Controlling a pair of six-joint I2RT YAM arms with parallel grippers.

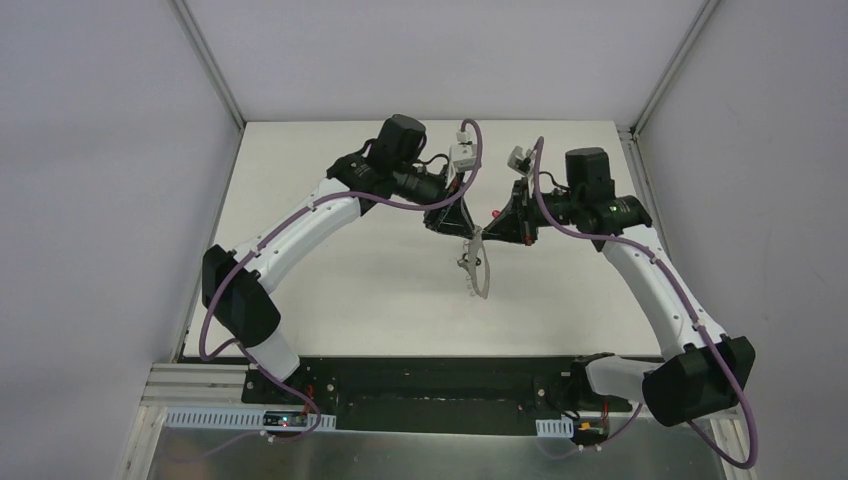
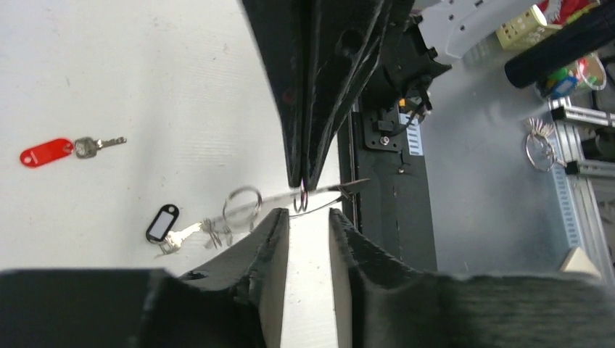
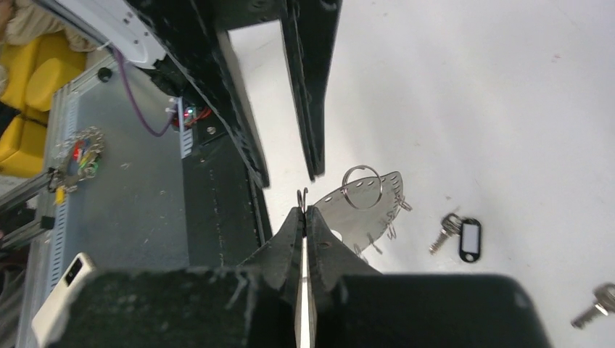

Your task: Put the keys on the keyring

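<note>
Translucent grey keyring [image 3: 384, 199], red-tagged key [image 2: 51, 152], black-tagged key [image 2: 163, 222], plain white table [image 2: 145, 72]

Top cam is rough: the red-headed key [image 1: 495, 214] is just a red speck, and I can't pick out the dark-tagged key [image 3: 464, 239] from up there at all. On the right wrist cam, the near end of the keyring [image 3: 388, 199] vanishes behind the right end effector [image 3: 303, 212], whose body is a blurry black blob up close. There's a second key [image 3: 596, 306] at the bottom right, chopped by the frame, head out of shot. The left wrist cam gets the keyring nearly edge-on, so its little wire loops are a tangle I can't count.
</note>
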